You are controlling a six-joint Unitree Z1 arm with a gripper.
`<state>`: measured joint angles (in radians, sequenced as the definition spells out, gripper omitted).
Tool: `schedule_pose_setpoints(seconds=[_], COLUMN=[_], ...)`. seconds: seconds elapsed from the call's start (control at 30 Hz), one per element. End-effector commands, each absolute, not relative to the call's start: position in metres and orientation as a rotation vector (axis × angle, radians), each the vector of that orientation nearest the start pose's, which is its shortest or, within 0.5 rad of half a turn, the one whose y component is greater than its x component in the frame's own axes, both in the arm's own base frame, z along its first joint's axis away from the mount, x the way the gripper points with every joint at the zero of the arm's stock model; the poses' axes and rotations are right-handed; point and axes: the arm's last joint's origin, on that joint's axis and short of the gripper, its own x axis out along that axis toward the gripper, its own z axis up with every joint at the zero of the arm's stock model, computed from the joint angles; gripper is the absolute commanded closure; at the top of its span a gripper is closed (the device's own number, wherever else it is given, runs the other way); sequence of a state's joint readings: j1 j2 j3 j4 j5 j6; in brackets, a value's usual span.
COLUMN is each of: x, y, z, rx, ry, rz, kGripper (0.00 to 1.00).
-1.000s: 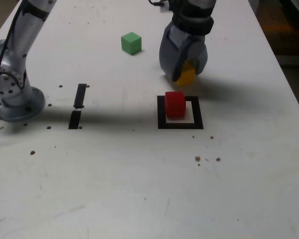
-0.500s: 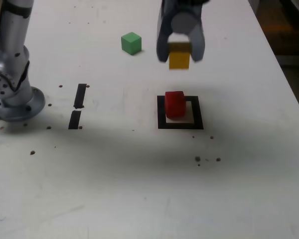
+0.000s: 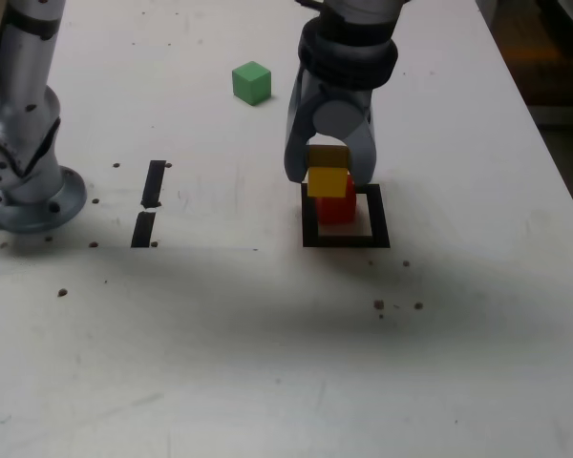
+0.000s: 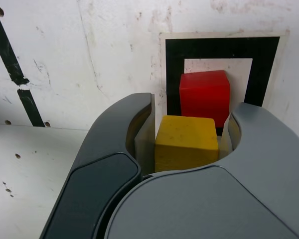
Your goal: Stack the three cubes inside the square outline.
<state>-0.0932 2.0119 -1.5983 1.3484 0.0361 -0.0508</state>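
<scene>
Clamped by both jaws of the gripper [image 3: 328, 178] on opposite sides of the yellow block [image 3: 328, 184], with no gap to be seen at either side. Held, by the look of both views, above the table near the square outline [image 3: 381, 224], rather than resting on red.

Inside that outline, the red block [image 3: 337, 212], set toward the exterior view's left side and seemingly over part of the tape there. Well apart from the outline, behind it and to the exterior view's left, the green block [image 3: 252, 84], loose on the table.

For the coming move, most likely a set-down of yellow on red, watch the offset between them: in the wrist view, red just beyond yellow from the jaws, and slightly to one side. Probably a short shift over red, then a lowering; too little shift, and a risk of knocking red.

Shown only in the exterior view: the green block. Hidden there behind yellow but plain in the wrist view: red's upper part, uncovered.
</scene>
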Motion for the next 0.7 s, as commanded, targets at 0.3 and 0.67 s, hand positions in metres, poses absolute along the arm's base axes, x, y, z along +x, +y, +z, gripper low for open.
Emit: schedule_pose_setpoints(seconds=[0.3, 0.67], x=[0.346, 0.354], y=[-0.023, -0.023], z=[0.27, 0.258], rx=[0.032, 0.018], ry=[1.751, 1.749], rz=[0.084, 0.089], kGripper=[0.78, 0.77])
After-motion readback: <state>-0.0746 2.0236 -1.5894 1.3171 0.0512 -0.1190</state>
